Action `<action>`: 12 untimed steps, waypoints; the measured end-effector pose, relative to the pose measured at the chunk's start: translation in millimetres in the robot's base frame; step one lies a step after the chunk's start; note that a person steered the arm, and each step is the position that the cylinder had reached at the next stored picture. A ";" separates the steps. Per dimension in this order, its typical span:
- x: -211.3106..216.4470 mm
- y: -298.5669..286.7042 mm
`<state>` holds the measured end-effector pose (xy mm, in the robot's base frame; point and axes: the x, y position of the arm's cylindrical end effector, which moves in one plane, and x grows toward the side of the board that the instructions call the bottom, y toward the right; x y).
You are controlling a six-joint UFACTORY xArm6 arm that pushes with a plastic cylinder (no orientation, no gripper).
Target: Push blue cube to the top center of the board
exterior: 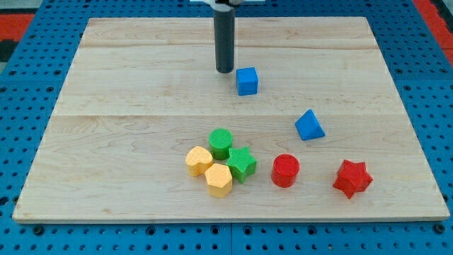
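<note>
My tip (225,71), a dark rod end with no jaws to open or clench, rests just left of the small blue plastic cube (247,81). Best to circle below the cube, then push upward. Above the cube, bare wooden board (127,85) runs clear to its top edge.

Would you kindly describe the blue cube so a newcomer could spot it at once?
Start at the wooden board and find my tip near its top centre. The blue cube sits just to the view's right of it, square-faced, unlike the blue wedge-like block lower right.
</note>
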<state>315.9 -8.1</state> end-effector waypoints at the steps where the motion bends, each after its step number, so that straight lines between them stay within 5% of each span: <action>1: -25.7 -5.3; 3: -20.4 9.8; 4: -23.6 93.0; 5: 32.7 117.9; 6: 58.3 34.0; 8: 88.8 -17.9; 10: 56.9 -101.6; 12: 25.1 -111.2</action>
<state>341.0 -119.3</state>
